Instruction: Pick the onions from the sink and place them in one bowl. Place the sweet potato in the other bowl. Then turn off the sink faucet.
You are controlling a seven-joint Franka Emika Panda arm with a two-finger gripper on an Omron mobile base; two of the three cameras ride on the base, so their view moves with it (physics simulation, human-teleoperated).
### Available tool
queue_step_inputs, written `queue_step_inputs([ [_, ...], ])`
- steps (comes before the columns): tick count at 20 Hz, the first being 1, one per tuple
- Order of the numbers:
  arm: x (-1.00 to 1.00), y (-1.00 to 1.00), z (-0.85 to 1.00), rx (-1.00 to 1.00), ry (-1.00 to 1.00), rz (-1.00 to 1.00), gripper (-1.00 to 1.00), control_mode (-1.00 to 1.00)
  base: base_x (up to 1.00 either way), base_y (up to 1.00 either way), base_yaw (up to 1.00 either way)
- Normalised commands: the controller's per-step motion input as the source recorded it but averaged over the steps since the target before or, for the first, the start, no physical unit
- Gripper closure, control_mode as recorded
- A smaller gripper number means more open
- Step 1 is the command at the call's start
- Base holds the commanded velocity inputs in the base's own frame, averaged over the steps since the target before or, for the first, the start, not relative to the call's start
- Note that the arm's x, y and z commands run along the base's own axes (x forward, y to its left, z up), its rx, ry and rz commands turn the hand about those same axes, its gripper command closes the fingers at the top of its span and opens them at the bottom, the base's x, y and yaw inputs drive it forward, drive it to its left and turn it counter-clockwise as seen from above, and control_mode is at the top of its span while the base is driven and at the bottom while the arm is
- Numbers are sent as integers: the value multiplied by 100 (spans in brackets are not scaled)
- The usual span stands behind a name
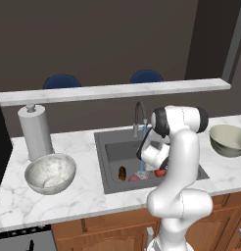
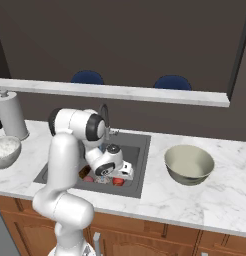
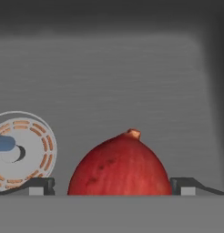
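A bright red onion (image 3: 120,164) sits close between the fingertips (image 3: 183,184) of the claw (image 3: 113,185), whose jaws stand wide apart, low in the sink (image 3: 114,82), not clamped on it.

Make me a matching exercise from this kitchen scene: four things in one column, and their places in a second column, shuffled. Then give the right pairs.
Things:
1. bright red onion
2. olive-beige bowl
3. silvery grey bowl
4. sweet potato

Places:
A. on the counter to the right of the sink
B. on the sink floor, between the open fingers
C. on the counter by the paper towel roll
D. on the sink floor, left of the water stream

Pairs: 1-B, 2-A, 3-C, 4-D
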Motion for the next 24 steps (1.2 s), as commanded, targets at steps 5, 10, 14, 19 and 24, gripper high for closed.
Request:
queue_step_inputs([
  [5,0,-8,-17,0,0,0,-100,-100,0,0,0],
  [10,0,-3,-21,0,0,0,-100,-100,0,0,0],
  [14,0,-9,-25,0,0,0,100,-100,0,0,0],
  [19,0,-5,-16,0,0,0,100,-100,0,0,0],
  [24,0,0,0,0,0,0,100,-100,0,0,0],
])
